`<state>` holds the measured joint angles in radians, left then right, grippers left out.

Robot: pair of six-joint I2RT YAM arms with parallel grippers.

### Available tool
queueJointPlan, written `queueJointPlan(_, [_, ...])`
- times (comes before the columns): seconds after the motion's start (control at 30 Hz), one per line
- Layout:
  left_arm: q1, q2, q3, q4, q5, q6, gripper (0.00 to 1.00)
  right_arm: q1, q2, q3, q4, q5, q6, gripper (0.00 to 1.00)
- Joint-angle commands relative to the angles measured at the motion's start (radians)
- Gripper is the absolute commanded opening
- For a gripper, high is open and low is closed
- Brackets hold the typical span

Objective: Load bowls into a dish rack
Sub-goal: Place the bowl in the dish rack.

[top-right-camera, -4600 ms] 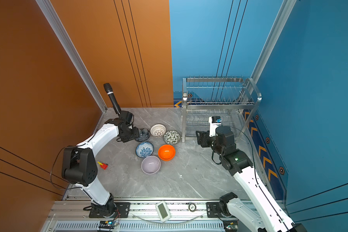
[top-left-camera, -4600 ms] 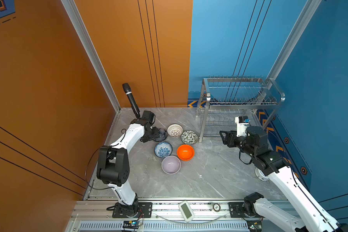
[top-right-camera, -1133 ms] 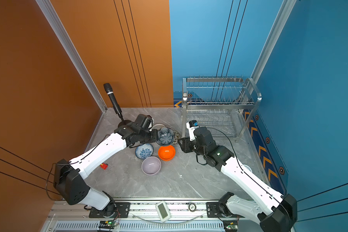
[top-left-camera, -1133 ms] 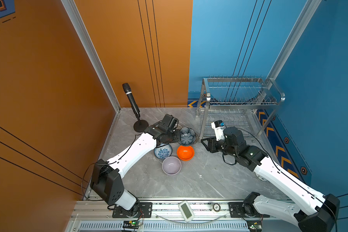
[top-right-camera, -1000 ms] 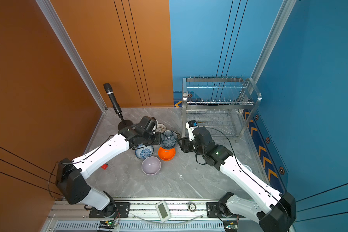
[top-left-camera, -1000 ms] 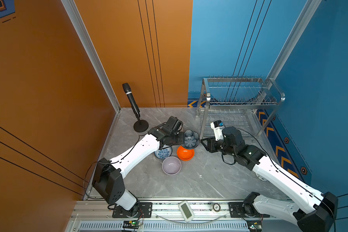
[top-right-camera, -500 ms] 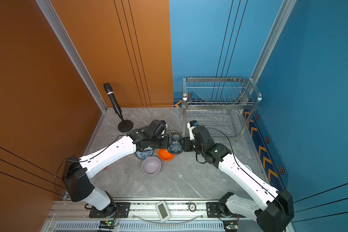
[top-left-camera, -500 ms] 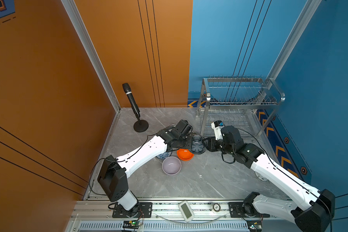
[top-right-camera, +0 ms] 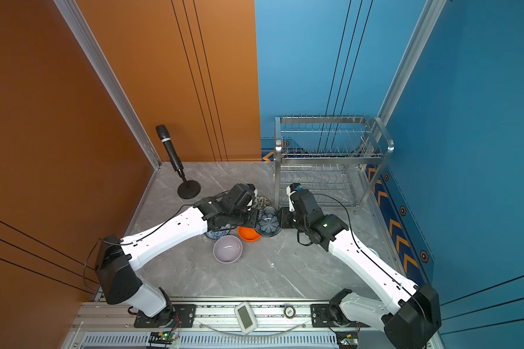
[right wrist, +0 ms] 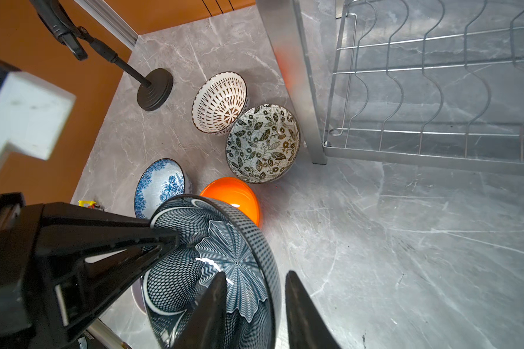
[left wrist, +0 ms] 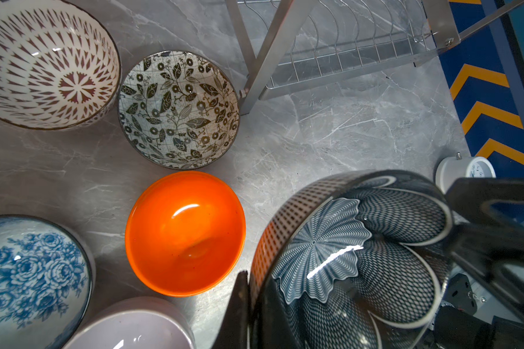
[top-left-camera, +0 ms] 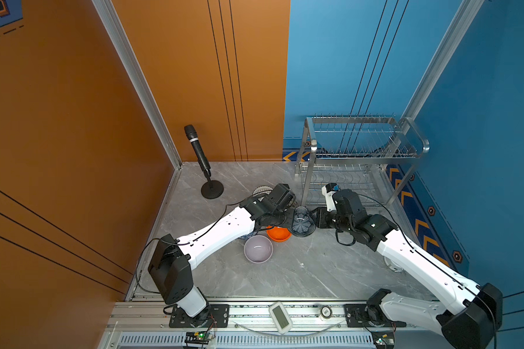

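Note:
My left gripper [left wrist: 248, 278] is shut on the rim of the dark blue petal bowl [top-left-camera: 302, 223], holding it tilted above the floor just in front of the dish rack [top-left-camera: 363, 151]. My right gripper [right wrist: 254, 275] straddles the opposite rim, one finger inside and one outside, with gaps still showing. Below lie the orange bowl [left wrist: 185, 232], the lilac bowl [top-left-camera: 258, 248], the leaf-patterned bowl [right wrist: 263, 143], the lattice bowl [right wrist: 219, 102] and the blue floral bowl [right wrist: 161, 184]. Both tiers of the rack hold nothing.
A microphone on a round stand [top-left-camera: 206, 169] rises at the back left corner. A small white clock [left wrist: 463, 172] sits on the floor at the right. Orange and blue walls close the space on three sides. A rack leg [right wrist: 303, 90] stands beside the leaf-patterned bowl.
The left arm carried the dark blue bowl rightward to the right gripper. The right gripper came in over the bowl's far rim and its jaws narrowed.

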<state>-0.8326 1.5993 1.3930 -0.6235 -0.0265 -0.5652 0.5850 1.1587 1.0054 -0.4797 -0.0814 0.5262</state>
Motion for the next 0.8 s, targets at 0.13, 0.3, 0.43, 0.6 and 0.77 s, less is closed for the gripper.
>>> queueJointPlan(0.13, [-0.013,-0.019,0.036,0.041,-0.021,0.014,0.00,-0.006,0.018,0.003,-0.036,0.005,0.021,0.31])
queueJointPlan(0.3, [-0.015,-0.019,0.037,0.049,-0.023,0.013,0.00,-0.005,0.022,-0.001,-0.049,-0.006,0.021,0.28])
queueJointPlan(0.43, [-0.017,-0.017,0.037,0.059,-0.024,0.005,0.00,-0.006,0.027,-0.005,-0.050,-0.014,0.021,0.24])
queueJointPlan(0.6, [-0.023,-0.022,0.036,0.074,-0.022,-0.002,0.00,-0.007,0.039,-0.006,-0.051,-0.020,0.023,0.22])
queueJointPlan(0.77, [-0.023,-0.028,0.033,0.079,-0.027,-0.004,0.00,-0.006,0.043,-0.010,-0.053,-0.018,0.027,0.20])
